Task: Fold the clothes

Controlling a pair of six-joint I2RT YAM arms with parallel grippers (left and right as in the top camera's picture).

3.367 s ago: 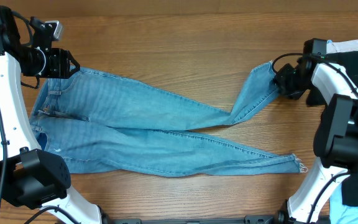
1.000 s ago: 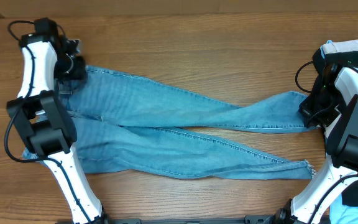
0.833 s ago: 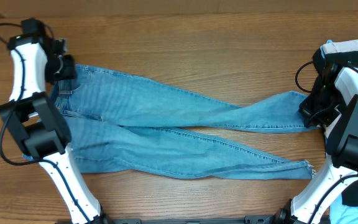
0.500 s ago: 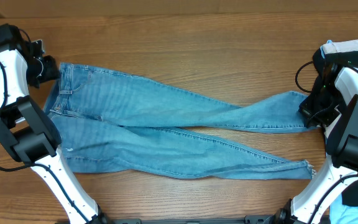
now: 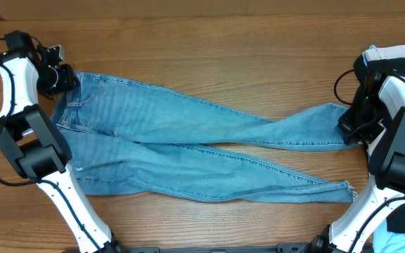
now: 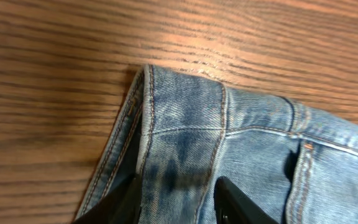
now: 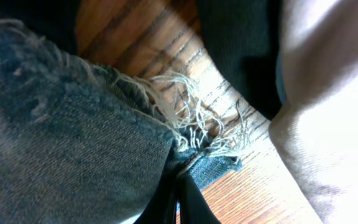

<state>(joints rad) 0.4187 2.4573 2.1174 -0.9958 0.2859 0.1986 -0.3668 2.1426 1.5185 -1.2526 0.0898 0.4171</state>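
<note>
The light-blue jeans (image 5: 174, 133) lie flat on the wooden table, waistband at the left, both legs running right and spreading apart from the middle. My left gripper (image 5: 60, 77) is at the waistband's far left corner. In the left wrist view its fingers (image 6: 120, 205) stand apart, one on each side of the waistband corner (image 6: 185, 137), so the gripper (image 6: 176, 202) is open. My right gripper (image 5: 349, 128) is at the end of the upper leg. In the right wrist view it (image 7: 180, 199) is shut on the frayed hem (image 7: 185, 118).
A pile of other clothes, pale and black (image 5: 399, 56), lies at the back right, close behind my right gripper; the black cloth (image 7: 241, 50) and pale cloth (image 7: 328, 93) touch the hem area. The lower leg's frayed hem (image 5: 343, 188) lies near the right arm's base.
The upper leg, folded back 3.4 s ago, now lies straight to the right. The waistband has shifted slightly right. The left gripper swung out past it, and has come back to its corner. The right arm is still.
</note>
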